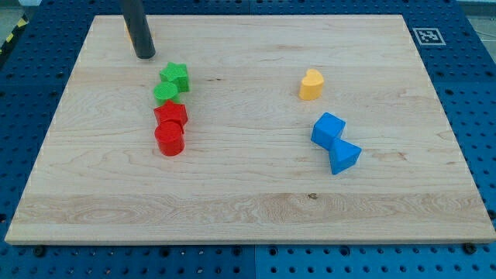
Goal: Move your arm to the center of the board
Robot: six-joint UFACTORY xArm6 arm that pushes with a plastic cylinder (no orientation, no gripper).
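Note:
My dark rod comes down at the view's upper left, and my tip (145,56) rests on the wooden board (248,201) near its top left corner. A green star block (176,76) and a green round block (165,94) lie just below and right of the tip. Below them sit a red star block (171,115) and a red cylinder (169,140), touching in a column. A yellow heart block (311,84) lies right of centre. A blue cube (328,129) and a blue triangle block (344,157) touch below it.
A yellow block (129,31) is mostly hidden behind the rod at the top left. A black-and-white marker tag (428,36) sits at the board's top right corner. Blue pegboard (477,93) surrounds the board.

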